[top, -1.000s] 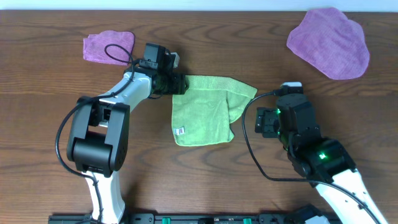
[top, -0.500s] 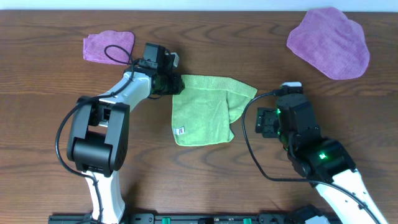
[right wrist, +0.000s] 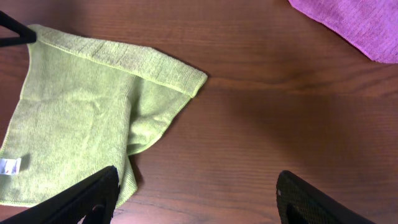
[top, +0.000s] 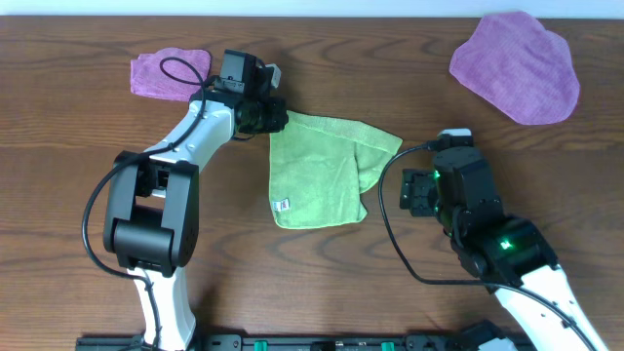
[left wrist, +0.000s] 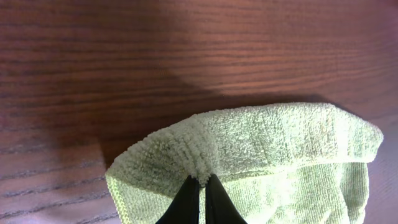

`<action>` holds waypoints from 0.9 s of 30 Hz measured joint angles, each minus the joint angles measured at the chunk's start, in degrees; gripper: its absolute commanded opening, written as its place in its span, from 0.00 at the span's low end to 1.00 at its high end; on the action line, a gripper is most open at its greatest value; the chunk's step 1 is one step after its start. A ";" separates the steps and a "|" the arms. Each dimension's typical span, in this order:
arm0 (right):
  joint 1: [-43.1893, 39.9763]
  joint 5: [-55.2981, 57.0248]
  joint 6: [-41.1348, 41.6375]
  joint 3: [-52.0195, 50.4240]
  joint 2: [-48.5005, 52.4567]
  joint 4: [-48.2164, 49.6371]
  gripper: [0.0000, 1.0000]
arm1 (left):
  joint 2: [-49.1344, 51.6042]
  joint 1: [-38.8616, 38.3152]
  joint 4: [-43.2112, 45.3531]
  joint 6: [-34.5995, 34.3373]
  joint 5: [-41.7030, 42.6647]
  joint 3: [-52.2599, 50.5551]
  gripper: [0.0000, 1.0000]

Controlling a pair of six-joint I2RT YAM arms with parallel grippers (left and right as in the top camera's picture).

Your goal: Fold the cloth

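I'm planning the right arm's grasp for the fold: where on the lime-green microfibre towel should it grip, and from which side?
Probably the far right corner of the lime-green microfibre towel, approached from the right: it juts out as a free point nearest the open right gripper, while the left gripper is shut on the far left corner.

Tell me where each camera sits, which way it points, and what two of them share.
Overhead: above the table, looking straight down; green cloth, large purple cloth, small purple cloth, left arm, right arm.
Left wrist: on the left arm, facing along the shut left gripper pinching the green cloth's edge.
Right wrist: on the right arm, looking past the open right gripper at the green cloth.
All share the green cloth.
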 measured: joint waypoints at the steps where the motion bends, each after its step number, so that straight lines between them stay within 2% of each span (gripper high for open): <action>1: 0.00 -0.02 0.00 0.00 0.00 0.02 0.81 | 0.00 0.09 0.24 -0.31 -0.02 0.00 0.06; 8: 0.00 -2.71 -1.16 0.00 0.00 0.00 0.76 | 0.00 1.99 1.16 -2.82 -3.96 0.00 0.06; 10: 0.00 -4.09 -1.60 0.00 0.00 0.00 0.68 | 0.00 2.75 1.53 -3.10 -4.94 0.00 0.06; 12: 0.00 -5.66 -2.67 0.00 0.00 0.00 0.54 | 0.00 3.23 1.81 -3.43 -5.42 0.00 0.06; 14: 0.00 -7.91 -3.28 0.00 0.07 0.02 0.14 | 0.00 3.58 1.99 -3.85 -6.01 0.00 0.06; 16: 0.00 -10.10 -3.41 0.00 0.70 0.15 0.04 | 0.00 3.76 2.23 -4.11 -6.29 0.00 0.06; 20: 0.00 -14.08 -3.58 0.11 5.20 2.93 0.01 | 0.00 3.80 2.25 -4.26 -6.47 0.00 0.05; 27: 0.11 -19.39 -3.80 0.26 18.25 15.47 0.01 | 0.00 3.78 2.49 -4.28 -7.67 0.00 0.06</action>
